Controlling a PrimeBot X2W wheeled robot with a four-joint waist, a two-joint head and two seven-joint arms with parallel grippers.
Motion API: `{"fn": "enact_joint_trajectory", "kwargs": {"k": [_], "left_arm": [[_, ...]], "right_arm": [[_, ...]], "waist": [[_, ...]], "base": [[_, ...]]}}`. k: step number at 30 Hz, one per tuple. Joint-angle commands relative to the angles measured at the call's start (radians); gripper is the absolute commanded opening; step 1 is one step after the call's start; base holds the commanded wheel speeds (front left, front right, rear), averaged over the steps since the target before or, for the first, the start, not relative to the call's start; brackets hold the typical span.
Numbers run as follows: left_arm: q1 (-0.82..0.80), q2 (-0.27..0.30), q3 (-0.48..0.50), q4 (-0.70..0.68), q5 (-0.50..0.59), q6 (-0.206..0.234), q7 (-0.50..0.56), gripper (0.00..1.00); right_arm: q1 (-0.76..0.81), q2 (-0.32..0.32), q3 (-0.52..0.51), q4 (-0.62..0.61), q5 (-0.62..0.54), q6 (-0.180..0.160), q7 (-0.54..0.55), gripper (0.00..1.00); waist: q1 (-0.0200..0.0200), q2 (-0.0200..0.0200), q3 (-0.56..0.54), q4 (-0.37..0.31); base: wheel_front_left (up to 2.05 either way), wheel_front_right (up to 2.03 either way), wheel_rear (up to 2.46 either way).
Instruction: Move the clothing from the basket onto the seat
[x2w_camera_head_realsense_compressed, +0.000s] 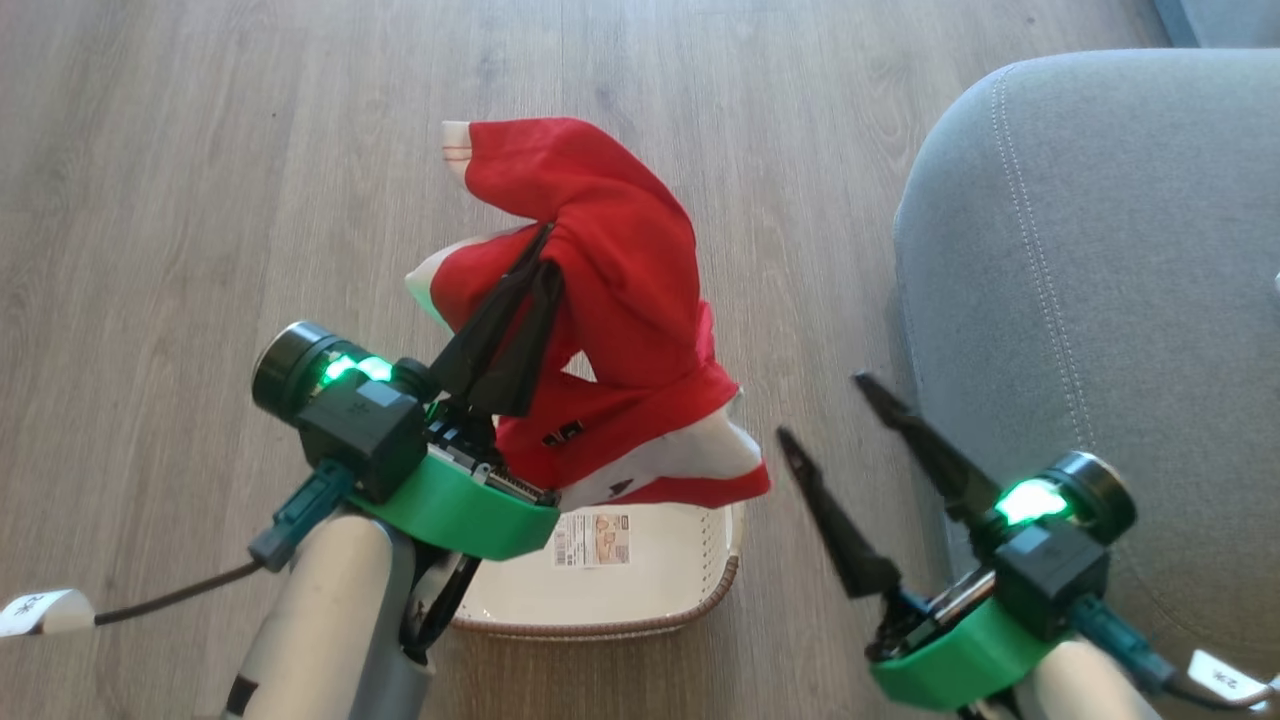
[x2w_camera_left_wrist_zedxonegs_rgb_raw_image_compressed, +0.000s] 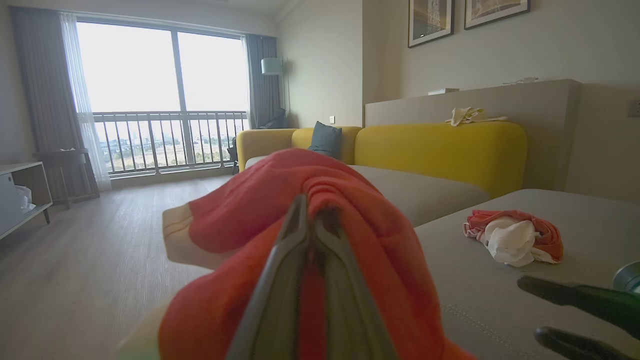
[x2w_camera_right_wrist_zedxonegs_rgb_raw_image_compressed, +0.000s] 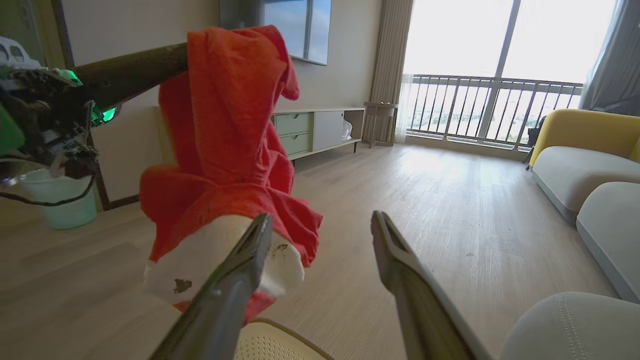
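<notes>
My left gripper (x2w_camera_head_realsense_compressed: 545, 248) is shut on the clothing (x2w_camera_head_realsense_compressed: 620, 280), a red garment with white trim, and holds it up over the cream basket (x2w_camera_head_realsense_compressed: 690, 570) on the floor. The left wrist view has red fabric (x2w_camera_left_wrist_zedxonegs_rgb_raw_image_compressed: 240, 225) bunched around the closed fingertips (x2w_camera_left_wrist_zedxonegs_rgb_raw_image_compressed: 300, 220). My right gripper (x2w_camera_head_realsense_compressed: 820, 405) stands open and holds nothing, between the hanging garment and the grey seat (x2w_camera_head_realsense_compressed: 1100, 250). Its wrist view looks past its open fingers (x2w_camera_right_wrist_zedxonegs_rgb_raw_image_compressed: 250, 260) at the hanging garment (x2w_camera_right_wrist_zedxonegs_rgb_raw_image_compressed: 225, 125) and the basket rim (x2w_camera_right_wrist_zedxonegs_rgb_raw_image_compressed: 285, 336). Another red and white garment (x2w_camera_left_wrist_zedxonegs_rgb_raw_image_compressed: 515, 237) lies on the seat (x2w_camera_left_wrist_zedxonegs_rgb_raw_image_compressed: 490, 295).
Wooden floor (x2w_camera_head_realsense_compressed: 200, 150) surrounds the basket. A yellow-backed sofa (x2w_camera_left_wrist_zedxonegs_rgb_raw_image_compressed: 440, 150) stands beyond the seat. A low cabinet (x2w_camera_right_wrist_zedxonegs_rgb_raw_image_compressed: 320, 130) and a pale green bin (x2w_camera_right_wrist_zedxonegs_rgb_raw_image_compressed: 60, 200) stand by the wall, and a balcony window (x2w_camera_right_wrist_zedxonegs_rgb_raw_image_compressed: 500, 75) is at the far end.
</notes>
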Motion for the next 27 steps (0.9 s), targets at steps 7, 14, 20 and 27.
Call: {"fn": "enact_joint_trajectory", "kwargs": {"k": [7,14,20,27], "left_arm": [[-0.054,0.022,0.007,-0.045,0.028,-0.001,-0.01,0.0],[-0.063,0.026,-0.056,-0.06,0.031,-0.001,-0.01,0.0],[-0.072,0.024,-0.123,-0.073,0.03,-0.001,-0.01,0.0],[-0.078,0.027,-0.219,-0.081,0.034,-0.001,-0.01,0.0]], "right_arm": [[-0.075,-0.074,0.12,-0.059,0.029,0.0,-0.002,1.0],[-0.111,-0.081,0.144,-0.025,0.023,0.0,-0.002,1.0],[-0.128,-0.079,0.162,0.028,0.028,0.0,-0.002,1.0],[-0.156,-0.075,0.203,0.079,0.045,0.0,-0.002,1.0]], "waist": [[0.0,0.0,0.005,0.001],[0.0,0.0,0.0,0.011],[0.0,0.0,-0.004,0.029],[0.0,0.0,-0.012,0.046]], "base": [[0.0,0.0,0.0],[0.0,0.0,0.0],[0.0,0.0,0.0],[0.0,0.0,0.0]]}}
